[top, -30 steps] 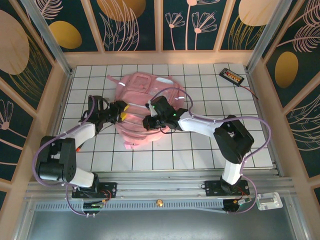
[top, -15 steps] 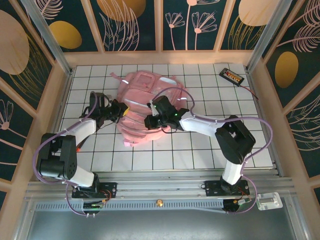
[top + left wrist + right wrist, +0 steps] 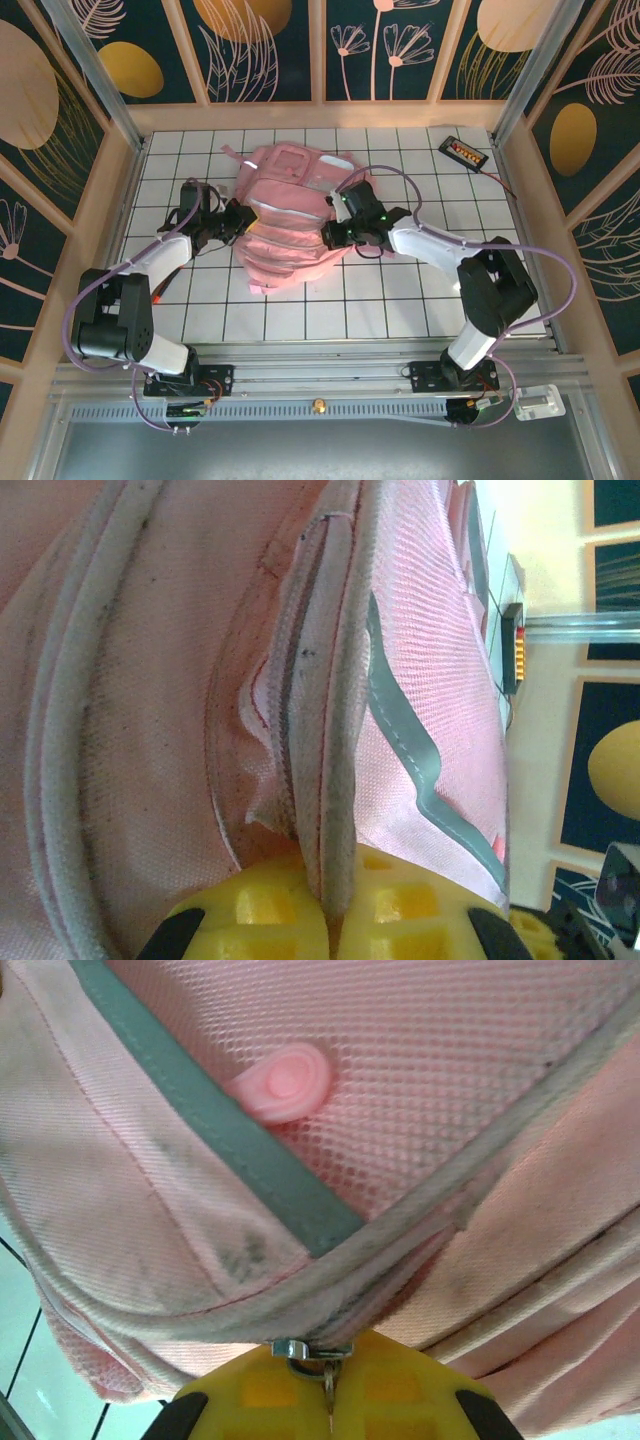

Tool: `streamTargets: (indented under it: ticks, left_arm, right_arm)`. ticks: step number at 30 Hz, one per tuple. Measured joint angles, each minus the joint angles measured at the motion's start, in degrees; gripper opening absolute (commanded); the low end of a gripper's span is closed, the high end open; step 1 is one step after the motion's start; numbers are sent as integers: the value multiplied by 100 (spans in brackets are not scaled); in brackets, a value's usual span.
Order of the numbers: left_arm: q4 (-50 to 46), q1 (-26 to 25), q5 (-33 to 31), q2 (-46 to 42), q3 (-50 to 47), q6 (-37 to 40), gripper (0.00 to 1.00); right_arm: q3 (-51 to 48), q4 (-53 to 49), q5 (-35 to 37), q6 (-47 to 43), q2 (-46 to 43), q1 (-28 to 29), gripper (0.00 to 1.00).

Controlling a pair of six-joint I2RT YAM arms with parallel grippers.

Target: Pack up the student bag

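Clamped shut, the left end effector point(image 3: 236, 220) grips the student bag point(image 3: 290, 225), its yellow pads point(image 3: 270, 910) pinching an upright piped fold of pink fabric at the bag's left side. On the bag's right side the right end effector point(image 3: 333, 236) is likewise closed, its pads meeting on a small metal zipper pull point(image 3: 311, 1349) at a seam. The bag lies on the white gridded worktop point(image 3: 420, 300), left of centre and toward the far edge, between the two arms. A grey reflective strip point(image 3: 215, 1135) crosses its mesh, just beside a round pink tab point(image 3: 285, 1082). A black device point(image 3: 464, 151) sits well apart at the far right corner.
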Motion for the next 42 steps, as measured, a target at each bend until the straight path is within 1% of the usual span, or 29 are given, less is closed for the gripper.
streamTargets:
  ticks: [5,13,18,22,23,24,25,27,28,29,32,34,37,40,42]
  left_arm:
    - [-177,-28,98,-103,20,291,0]
    - [-699,-55,83,-195,232,855,0]
    - [-833,-66,85,-208,289,1058,0]
    - [-811,-72,142,-208,289,1102,0]
    - [-804,-72,162,-208,289,1102,0]
    - [-802,-72,188,-208,289,1106,0]
    - [-802,-72,208,-208,289,1119,0]
    - [-852,-46,157,-212,286,1163,0]
    - [-874,-22,127,-216,284,1185,0]
    - [-909,0,101,-225,282,1196,0]
    - [-942,44,72,-256,280,1207,0]
    - [-940,50,76,-260,280,1204,0]
    - [-848,50,127,-260,249,1145,0]
    - [-612,61,225,-271,109,970,5]
    - [-407,66,254,-315,-28,833,6]
  right_arm:
    - [83,-57,-289,-216,68,-258,0]
    - [424,-109,-811,-402,459,-636,0]
    - [470,-103,-1152,-315,555,-778,0]
    - [463,-44,-1539,-11,612,-931,0]
    - [450,4,-1663,96,629,-975,6]
    - [424,68,-1784,192,645,-1016,16]
    - [398,109,-1853,275,651,-1047,23]
    - [348,153,-1814,455,654,-1172,38]
    - [330,177,-1755,509,654,-1261,42]
    - [306,227,-1679,570,654,-1377,45]
    - [245,369,-1482,723,625,-1668,50]
    - [125,400,-1403,763,470,-1729,51]
    - [-52,393,-1335,828,44,-1733,54]
    - [-98,374,-1285,850,-485,-1733,57]
    - [-127,378,-1235,850,-881,-1733,59]
